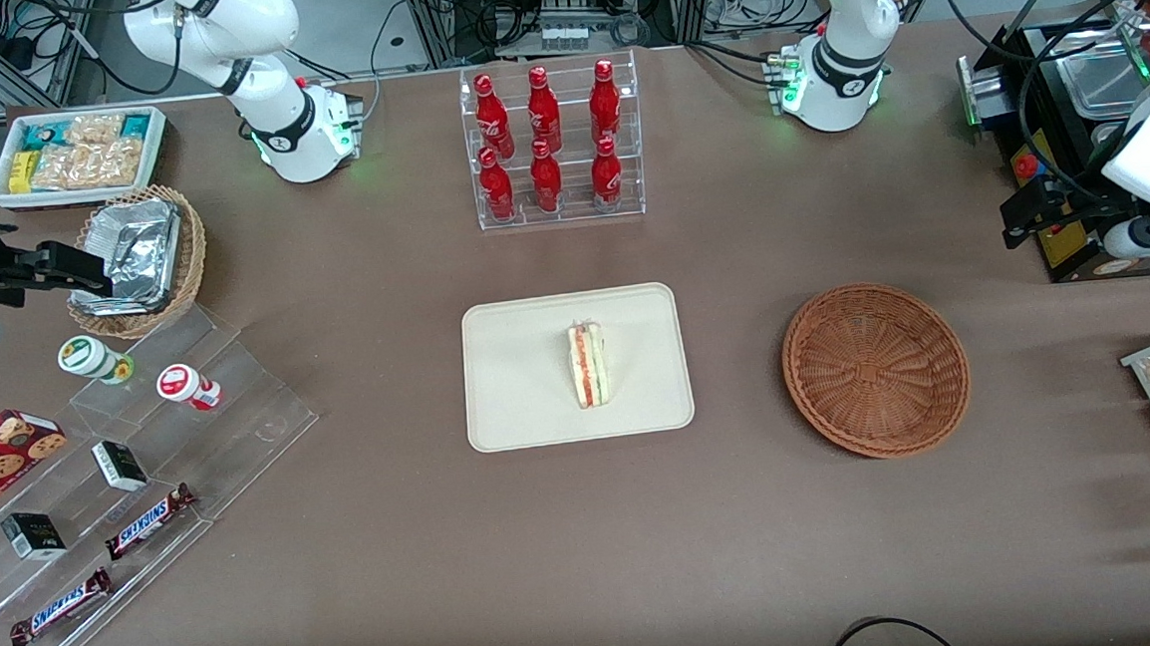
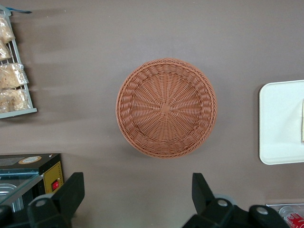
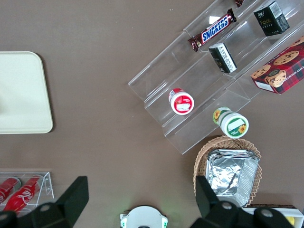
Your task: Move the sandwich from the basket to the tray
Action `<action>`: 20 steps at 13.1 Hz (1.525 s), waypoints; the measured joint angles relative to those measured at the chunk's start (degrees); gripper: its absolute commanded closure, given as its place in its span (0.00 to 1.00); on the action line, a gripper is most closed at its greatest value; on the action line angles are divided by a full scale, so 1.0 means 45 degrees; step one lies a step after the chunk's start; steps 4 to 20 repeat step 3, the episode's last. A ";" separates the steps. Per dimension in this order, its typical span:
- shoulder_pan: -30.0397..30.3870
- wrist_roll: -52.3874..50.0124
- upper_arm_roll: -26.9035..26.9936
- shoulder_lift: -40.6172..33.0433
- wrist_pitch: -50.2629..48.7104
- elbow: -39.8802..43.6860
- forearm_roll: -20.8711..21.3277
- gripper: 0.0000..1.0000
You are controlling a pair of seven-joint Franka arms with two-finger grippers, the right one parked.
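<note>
I find the sandwich [image 1: 589,364] lying on the tray [image 1: 520,406], roughly at its middle and a little toward the working arm's end, with its red and green filling stripe facing up. Nothing touches it. The basket [image 1: 875,370] sits on the table well apart from the tray, toward the working arm's end, and I see only bare weave inside it in both the front and left wrist views. The gripper [image 2: 137,202] hangs high above the table near the basket, fingers spread wide and holding nothing. I judge the transfer done: the sandwich is out of the basket, set on the tray and let go. In my assessment nothing is left but parking the arm, if even that is required
</note>
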 measured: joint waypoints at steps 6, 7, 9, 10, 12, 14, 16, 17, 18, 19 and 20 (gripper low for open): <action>-0.0001 0.0004 -0.0007 0.0000 -0.0016 0.0237 0.0000 0.00; -0.0001 0.0004 -0.0007 0.0000 -0.0016 0.0237 0.0000 0.00; -0.0001 0.0004 -0.0007 0.0000 -0.0016 0.0237 0.0000 0.00; -0.0001 0.0004 -0.0007 0.0000 -0.0016 0.0237 0.0000 0.00; -0.0001 0.0004 -0.0007 0.0000 -0.0016 0.0237 0.0000 0.00; -0.0001 0.0004 -0.0007 0.0000 -0.0016 0.0237 0.0000 0.00; -0.0001 0.0004 -0.0007 0.0000 -0.0016 0.0237 0.0000 0.00; -0.0001 0.0004 -0.0007 0.0000 -0.0016 0.0237 0.0000 0.00; -0.0001 0.0004 -0.0007 0.0000 -0.0016 0.0237 0.0000 0.00; -0.0001 0.0004 -0.0007 0.0000 -0.0016 0.0237 0.0000 0.00; -0.0001 0.0004 -0.0007 0.0000 -0.0016 0.0237 0.0000 0.00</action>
